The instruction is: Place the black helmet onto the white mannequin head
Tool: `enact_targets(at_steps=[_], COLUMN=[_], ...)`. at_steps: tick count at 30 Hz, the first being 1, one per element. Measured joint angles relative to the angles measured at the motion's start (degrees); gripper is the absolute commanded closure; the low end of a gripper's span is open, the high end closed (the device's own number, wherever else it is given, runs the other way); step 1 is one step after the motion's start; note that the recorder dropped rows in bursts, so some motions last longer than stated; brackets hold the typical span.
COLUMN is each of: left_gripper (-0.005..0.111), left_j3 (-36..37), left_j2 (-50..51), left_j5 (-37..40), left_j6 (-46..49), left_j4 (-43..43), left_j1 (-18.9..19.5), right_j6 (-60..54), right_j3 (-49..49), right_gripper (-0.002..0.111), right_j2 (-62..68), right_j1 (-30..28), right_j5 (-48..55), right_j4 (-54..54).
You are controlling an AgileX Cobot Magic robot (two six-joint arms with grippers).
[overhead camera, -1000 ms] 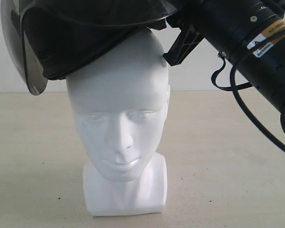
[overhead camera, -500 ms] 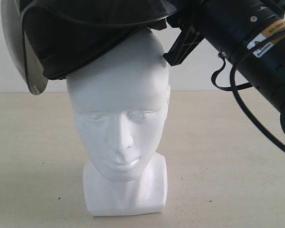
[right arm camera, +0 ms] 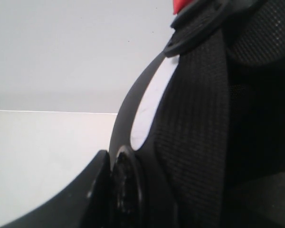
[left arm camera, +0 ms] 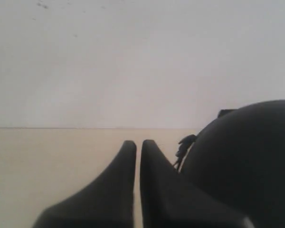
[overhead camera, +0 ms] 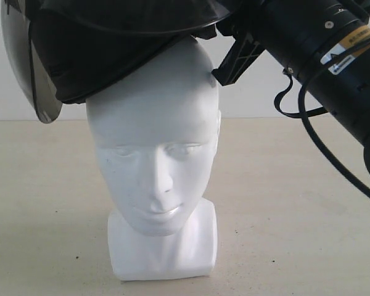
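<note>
The helmet (overhead camera: 105, 55) sits tilted on the crown of the mannequin head (overhead camera: 154, 142), rim pinched by the right hand (overhead camera: 234, 58); the left hand (left arm camera: 137, 154) is pressed together, empty. Let go now, it would likely slide off; pushing hard could topple the head.

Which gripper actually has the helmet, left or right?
The right gripper, clamped on the helmet at its rim, over the mannequin head. The left gripper is shut, empty, beside it.
</note>
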Motion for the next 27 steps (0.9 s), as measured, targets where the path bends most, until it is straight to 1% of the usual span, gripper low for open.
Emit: enact_targets(at_steps=[2, 3, 4, 5, 7, 9, 11, 12, 14, 16, 20, 27], left_gripper=[0.102, 0.102, 0.102, 0.102, 0.102, 0.102, 0.102, 0.102, 0.102, 0.102, 0.102, 0.102], left_j3=[-2.1, -4.4, -5.2, -6.7, -7.2, -7.5, -7.6, -7.6, -7.6, -7.6, -7.8, -7.8], left_j2=[4.1, 8.6, 10.5, 13.5, 15.2, 15.2, 15.2, 15.2, 15.2, 15.2, 15.2, 15.2], left_j5=[5.6, 11.2, 13.2, 17.1, 20.4, 21.9, 22.6, 22.6, 18.9, 16.3, 16.0, 16.3], left_j6=[8.9, 14.7, 15.8, 17.3, 18.6, 19.1, 19.5, 19.8, 20.8, 20.7, 20.1, 20.1], left_j4=[-8.0, -15.0, -17.2, -19.1, -19.5, -20.2, -20.7, -20.7, -19.0, -16.6, -15.4, -15.2], left_j1=[1.5, 2.2, 2.4, 2.5, 2.8, 2.9, 2.3, 1.0, -1.5, -3.0, -3.2, -3.2], right_j6=[0.0, 0.0, -0.1, -0.3, -1.1, -1.5, -2.2, -2.3, -2.3, -2.2, -4.4, -5.1], right_j3=[0.0, 0.0, 0.0, 0.0, 0.0, 0.0, 0.0, 0.0, 0.4, 0.6, 0.6, 0.6], right_gripper=[0.108, 0.108, 0.108, 0.108, 0.108, 0.108, 0.108, 0.108, 0.108, 0.108, 0.108, 0.108], right_j2=[0.0, 0.0, 0.0, 0.0, 0.0, 0.0, 0.0, 0.0, 0.0, 0.1, 0.1, 0.1], right_j1=[0.0, 0.0, 0.0, 0.0, 0.0, 0.0, 0.0, 0.0, 0.0, 0.0, 0.0, 0.1], right_j5=[0.0, 0.0, 0.0, 0.0, 0.0, 0.0, 0.0, 0.0, 0.1, 0.6, 0.6, 0.4], right_j4=[-0.1, -0.1, -0.1, 0.0, 0.0, 0.4, 0.7, 0.7, 1.7, 2.4, 2.4, 2.1])
